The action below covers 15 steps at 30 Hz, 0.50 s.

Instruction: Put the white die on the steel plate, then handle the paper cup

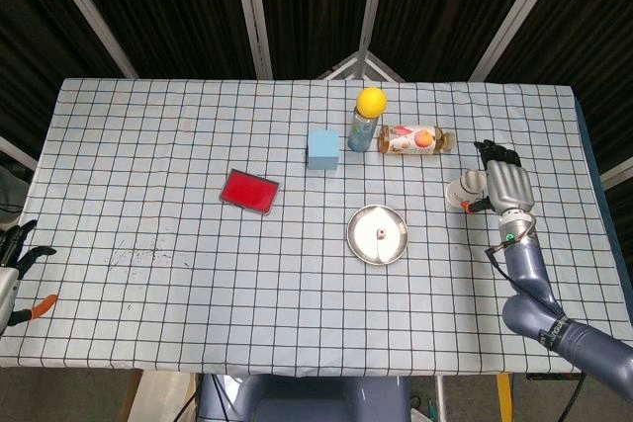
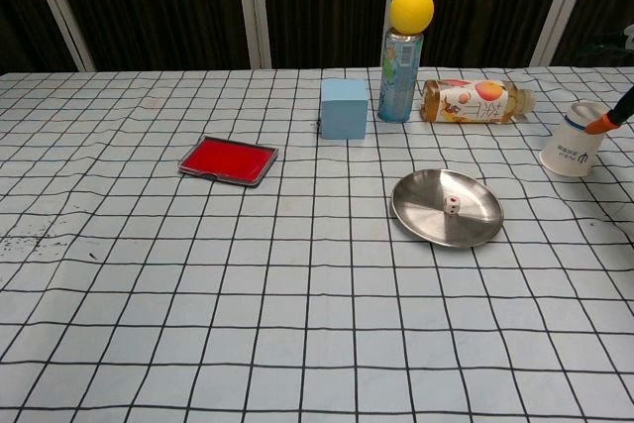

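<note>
The white die [image 2: 451, 205] lies in the round, shiny steel plate [image 2: 480, 226]; only the head view shows the whole right hand [image 1: 505, 188], fingers [image 1: 499, 155] loosely spread, just beside the tapered paper cup [image 1: 464, 190].

The white die [image 2: 451, 205] sits on the round steel plate [image 2: 475, 225], well left of the right hand [image 1: 504, 188]. The upside-down paper cup [image 2: 574, 143] stands just beside the hand's fingers.

white die [image 2: 451, 205] | steel-grey plate [image 2: 477, 226] | white paper cup [image 2: 572, 146] (blue print) | black-gridded white tablecloth [image 2: 297, 294]
</note>
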{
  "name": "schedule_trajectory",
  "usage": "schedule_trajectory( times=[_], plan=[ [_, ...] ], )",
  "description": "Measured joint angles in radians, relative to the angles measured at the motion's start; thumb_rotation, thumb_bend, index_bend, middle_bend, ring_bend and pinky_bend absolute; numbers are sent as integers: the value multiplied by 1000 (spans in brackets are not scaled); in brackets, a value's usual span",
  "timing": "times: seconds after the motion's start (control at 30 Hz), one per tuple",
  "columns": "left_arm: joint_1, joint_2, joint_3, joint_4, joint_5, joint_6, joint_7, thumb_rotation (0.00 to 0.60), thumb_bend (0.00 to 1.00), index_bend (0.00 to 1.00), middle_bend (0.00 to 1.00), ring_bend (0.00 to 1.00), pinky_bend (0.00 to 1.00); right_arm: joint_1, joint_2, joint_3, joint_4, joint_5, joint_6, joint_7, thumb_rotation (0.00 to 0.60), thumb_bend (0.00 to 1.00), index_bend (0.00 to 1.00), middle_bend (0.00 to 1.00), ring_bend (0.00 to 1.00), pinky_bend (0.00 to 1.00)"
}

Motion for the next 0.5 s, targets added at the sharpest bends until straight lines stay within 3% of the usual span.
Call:
schedule_trajectory(
  times=[0.23, 0.5],
  plan=[
    [-3, -4, -3, -2, -12, -9, 16, 600, 293, 296, 0, 0, 23, 23, -25, -11, 84, 2, -51, 5, 600, 71, 279, 172, 36, 0],
    [-5, -13, -4, -8, -19, -15, 45, 600, 293, 300, 0, 0, 24, 50, -57, -37, 167, -6, -104, -8, 600, 72, 300, 233, 53, 0]
  ],
)
